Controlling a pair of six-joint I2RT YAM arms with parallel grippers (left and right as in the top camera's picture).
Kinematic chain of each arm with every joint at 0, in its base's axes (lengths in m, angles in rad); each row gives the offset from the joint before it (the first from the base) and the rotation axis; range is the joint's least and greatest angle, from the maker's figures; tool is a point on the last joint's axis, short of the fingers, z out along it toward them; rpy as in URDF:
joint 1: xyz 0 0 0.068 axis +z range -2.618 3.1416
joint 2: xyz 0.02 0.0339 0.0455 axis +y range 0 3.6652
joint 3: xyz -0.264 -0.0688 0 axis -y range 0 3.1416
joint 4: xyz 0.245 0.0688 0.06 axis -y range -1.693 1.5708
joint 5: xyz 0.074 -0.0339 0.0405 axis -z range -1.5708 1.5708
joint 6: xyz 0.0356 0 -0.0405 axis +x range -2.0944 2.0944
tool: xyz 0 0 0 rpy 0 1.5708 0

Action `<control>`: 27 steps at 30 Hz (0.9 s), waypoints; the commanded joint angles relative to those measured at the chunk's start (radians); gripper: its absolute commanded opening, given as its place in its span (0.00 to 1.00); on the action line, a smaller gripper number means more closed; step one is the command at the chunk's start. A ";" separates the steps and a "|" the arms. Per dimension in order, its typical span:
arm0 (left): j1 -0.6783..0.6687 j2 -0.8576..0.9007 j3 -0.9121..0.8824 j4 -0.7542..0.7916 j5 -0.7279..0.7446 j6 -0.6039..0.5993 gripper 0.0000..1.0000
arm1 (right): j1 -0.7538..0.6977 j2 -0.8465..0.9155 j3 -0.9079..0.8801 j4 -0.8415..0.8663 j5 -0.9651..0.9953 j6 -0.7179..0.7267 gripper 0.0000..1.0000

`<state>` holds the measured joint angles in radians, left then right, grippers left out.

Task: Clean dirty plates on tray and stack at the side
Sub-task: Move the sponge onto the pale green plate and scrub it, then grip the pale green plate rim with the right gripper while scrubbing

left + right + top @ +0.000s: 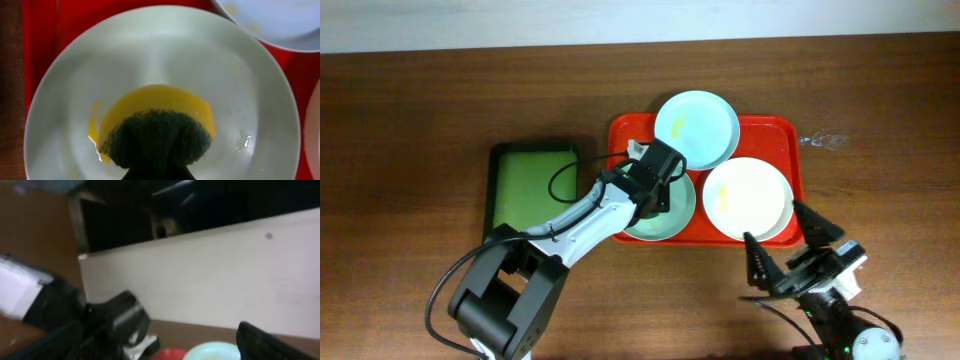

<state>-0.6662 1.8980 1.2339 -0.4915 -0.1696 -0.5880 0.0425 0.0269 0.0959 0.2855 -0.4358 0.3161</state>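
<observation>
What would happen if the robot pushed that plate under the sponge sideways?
Probably slide: the plate looks smooth and shiny on the red tray. Under the sponge it shows no bending, so likely stiff. It might bump the white plate beside it.

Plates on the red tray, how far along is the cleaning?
Done: nothing yet; all plates sit on the red tray, none stacked aside. In hand: the left gripper presses the sponge onto the near mint plate, yellow smear beside it. Left: the far mint plate and white plate show yellow smears; the right gripper is open, holding nothing.
</observation>
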 commanded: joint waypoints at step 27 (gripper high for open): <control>0.089 0.005 -0.003 -0.014 0.117 -0.003 0.00 | 0.238 1.994 1.231 -0.902 0.183 -0.305 0.36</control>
<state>-0.5812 1.9022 1.2285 -0.5297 -0.0669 -0.5880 0.2760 2.0068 1.3224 -0.6121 -0.3096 0.0216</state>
